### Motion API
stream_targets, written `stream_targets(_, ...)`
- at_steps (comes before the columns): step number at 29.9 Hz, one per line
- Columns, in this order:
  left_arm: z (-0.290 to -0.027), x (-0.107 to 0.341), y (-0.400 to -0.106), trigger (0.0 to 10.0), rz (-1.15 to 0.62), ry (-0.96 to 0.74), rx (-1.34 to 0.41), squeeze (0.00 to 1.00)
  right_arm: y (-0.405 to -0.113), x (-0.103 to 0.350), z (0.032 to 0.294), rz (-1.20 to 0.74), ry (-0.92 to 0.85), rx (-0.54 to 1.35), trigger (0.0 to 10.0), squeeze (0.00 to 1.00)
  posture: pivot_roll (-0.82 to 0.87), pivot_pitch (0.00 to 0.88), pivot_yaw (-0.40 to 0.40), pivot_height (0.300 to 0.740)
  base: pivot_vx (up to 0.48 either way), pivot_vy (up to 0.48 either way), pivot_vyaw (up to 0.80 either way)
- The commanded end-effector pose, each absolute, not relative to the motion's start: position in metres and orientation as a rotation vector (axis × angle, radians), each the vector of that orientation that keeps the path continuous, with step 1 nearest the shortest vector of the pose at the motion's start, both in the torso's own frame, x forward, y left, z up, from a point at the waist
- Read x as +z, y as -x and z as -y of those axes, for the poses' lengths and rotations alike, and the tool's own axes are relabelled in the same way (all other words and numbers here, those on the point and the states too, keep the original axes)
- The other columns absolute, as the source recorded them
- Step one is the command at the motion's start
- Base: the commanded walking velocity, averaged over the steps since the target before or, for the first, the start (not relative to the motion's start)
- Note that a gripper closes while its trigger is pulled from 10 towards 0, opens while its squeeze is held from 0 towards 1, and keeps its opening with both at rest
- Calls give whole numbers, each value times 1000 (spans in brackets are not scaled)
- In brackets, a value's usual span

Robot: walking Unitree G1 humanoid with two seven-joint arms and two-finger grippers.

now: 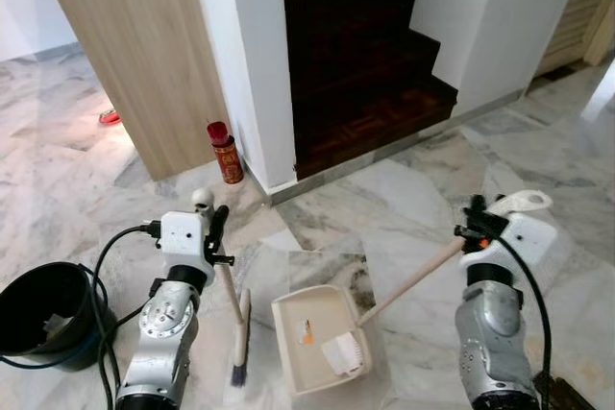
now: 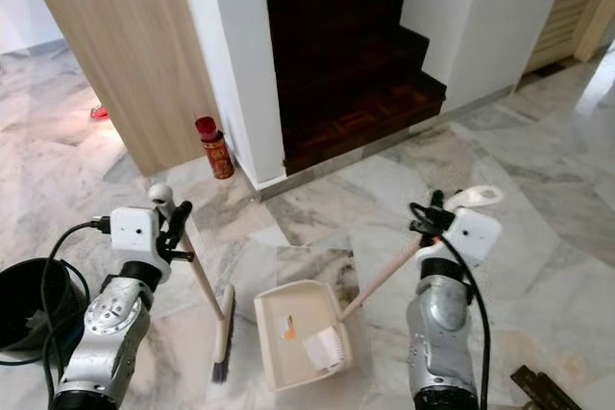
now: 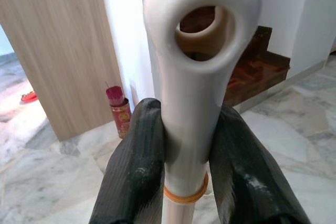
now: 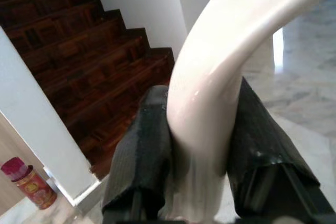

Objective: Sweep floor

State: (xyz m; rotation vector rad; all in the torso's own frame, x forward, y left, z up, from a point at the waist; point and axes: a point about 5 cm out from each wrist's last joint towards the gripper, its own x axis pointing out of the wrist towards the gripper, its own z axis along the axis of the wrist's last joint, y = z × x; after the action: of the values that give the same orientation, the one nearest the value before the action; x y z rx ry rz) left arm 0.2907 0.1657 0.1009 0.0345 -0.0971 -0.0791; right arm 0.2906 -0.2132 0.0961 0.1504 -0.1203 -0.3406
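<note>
Low in the centre of the head views: a cream dustpan [image 1: 312, 333] flat on the marble floor [image 1: 404, 189], with a small orange scrap [image 1: 307, 337] and a crumpled white piece [image 1: 344, 352] inside it. Just left of it, the broom head [image 1: 240, 333] resting on the floor, bristles down, close beside the pan's left wall but apart from it. Broom handle [image 1: 227, 280] slanting up to the left gripper [image 3: 186, 150], whose two black fingers [image 3: 136, 166] are clamped around the pale grip just under its hanging hole. Dustpan handle [image 1: 408, 280] running up and right to the right gripper [image 4: 202, 150], fingers [image 4: 144, 161] pressed tight on either side of the curved white grip [image 1: 524, 203]. Lower left of frame: a black bucket [image 1: 29, 309] with a black cable [image 1: 106, 247] looping past it. Upper centre: dark wooden stairs [image 1: 356, 55] between white walls. Left of the stairs, a red can [image 1: 226, 153] standing at the foot of a wood panel [image 1: 135, 45]. Further left, a small red object [image 1: 109, 117] on the floor, too small to identify.
</note>
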Motion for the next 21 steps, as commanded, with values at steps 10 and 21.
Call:
stream_targets(10, -167, 111, -294, 10000, 130, -45, -73, 0, -296, 103, 210, 144, -171, -329, 10000, 0, 0, 0, 34, 740, 0, 0, 0)
stream_targets(21, -167, 111, -294, 10000, 131, -43, -81, 0, -297, 105, 208, 164, -161, -319, 10000, 0, -3, 0, 39, 740, 0, 65, 279)
